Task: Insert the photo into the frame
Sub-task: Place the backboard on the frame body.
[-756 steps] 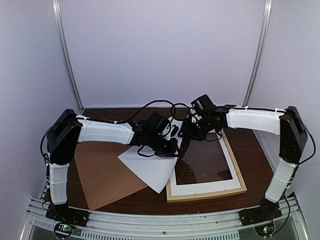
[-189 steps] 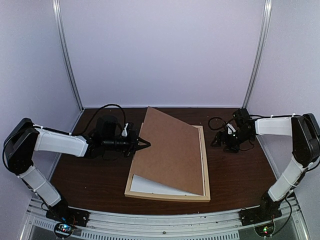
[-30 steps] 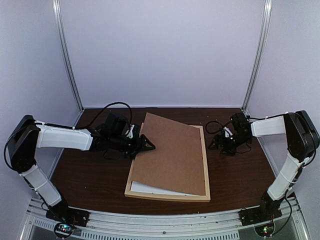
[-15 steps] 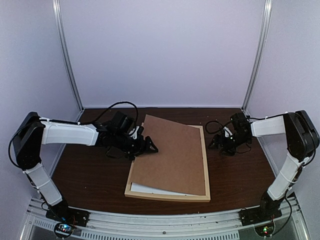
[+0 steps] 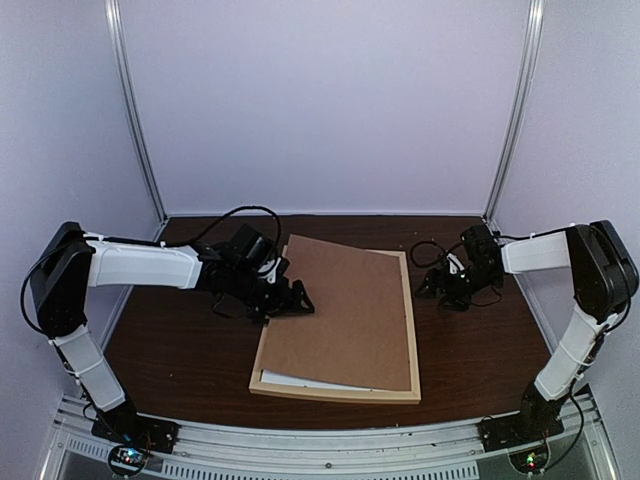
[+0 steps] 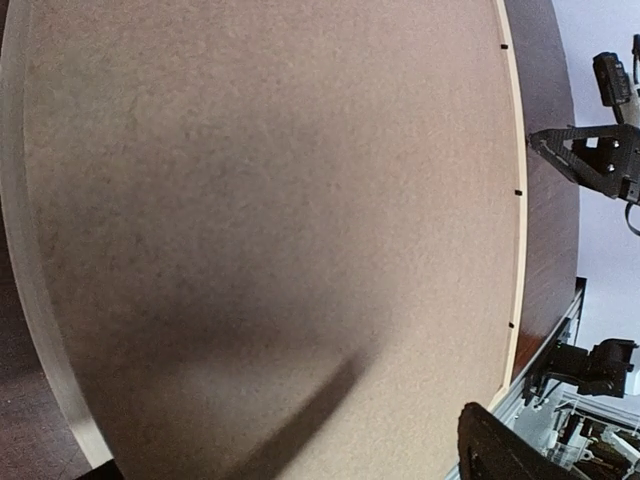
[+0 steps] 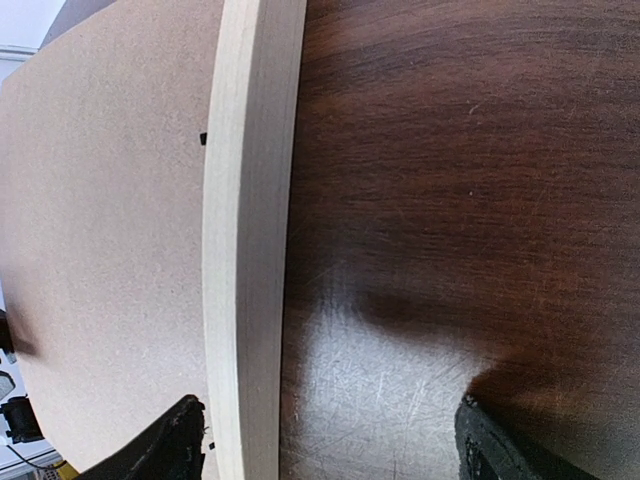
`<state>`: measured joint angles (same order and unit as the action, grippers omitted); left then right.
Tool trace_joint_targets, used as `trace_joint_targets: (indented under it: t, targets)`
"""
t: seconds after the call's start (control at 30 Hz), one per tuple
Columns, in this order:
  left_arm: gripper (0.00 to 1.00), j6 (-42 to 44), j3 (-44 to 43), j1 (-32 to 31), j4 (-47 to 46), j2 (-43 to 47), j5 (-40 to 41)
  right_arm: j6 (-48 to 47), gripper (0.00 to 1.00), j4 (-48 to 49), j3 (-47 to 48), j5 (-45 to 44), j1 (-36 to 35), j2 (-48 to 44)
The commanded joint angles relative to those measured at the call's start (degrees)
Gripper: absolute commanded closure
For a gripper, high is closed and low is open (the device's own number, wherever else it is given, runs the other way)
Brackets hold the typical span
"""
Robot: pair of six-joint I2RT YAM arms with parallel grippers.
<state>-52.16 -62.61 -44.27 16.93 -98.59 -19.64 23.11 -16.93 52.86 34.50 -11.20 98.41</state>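
Observation:
The frame (image 5: 335, 391), thin light wood, lies flat mid-table with a brown backing board (image 5: 345, 310) resting on it, slightly askew. The photo's printed side is hidden. A white strip (image 5: 288, 378) peeks from under the board's near left corner; I cannot tell if it is the photo's back. My left gripper (image 5: 298, 298) hovers open over the board's left edge, one fingertip (image 6: 500, 450) showing above the board (image 6: 280, 200). My right gripper (image 5: 440, 285) stands open low over the table, just right of the frame's right rail (image 7: 250, 250), holding nothing.
Dark wooden table (image 7: 450, 150) shows to the right and left of the frame. Cables (image 5: 235, 215) loop behind the left arm near the back wall. The metal base rail (image 5: 320, 440) runs along the near edge.
The left gripper moved left to the board's left edge and its jaws spread wider. The board has moved from the table onto the frame. The right arm has moved down and to the right.

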Motion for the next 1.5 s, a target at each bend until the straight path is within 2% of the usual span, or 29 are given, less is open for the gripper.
trace_joint_targets:
  t: [0.0,1.23,1.33,1.47]
  targets:
    - [0.12,2.67,-2.72,-0.63,1.58,0.1,2.51,0.09,0.14,-0.46,-1.35,-0.55,0.04,1.85]
    - [0.11,9.66,-2.95,-0.73,8.68,2.58,16.51,0.09,0.14,-1.46,-1.18,-1.14,-1.07,0.28]
    - [0.11,9.9,-2.69,-0.73,9.33,3.0,16.02,0.18,0.14,-1.89,-1.03,-1.42,-1.61,-0.52]
    - [0.12,9.16,-0.85,-0.77,8.29,3.88,11.49,0.3,0.14,-2.59,-0.77,-1.71,-2.44,-1.55]
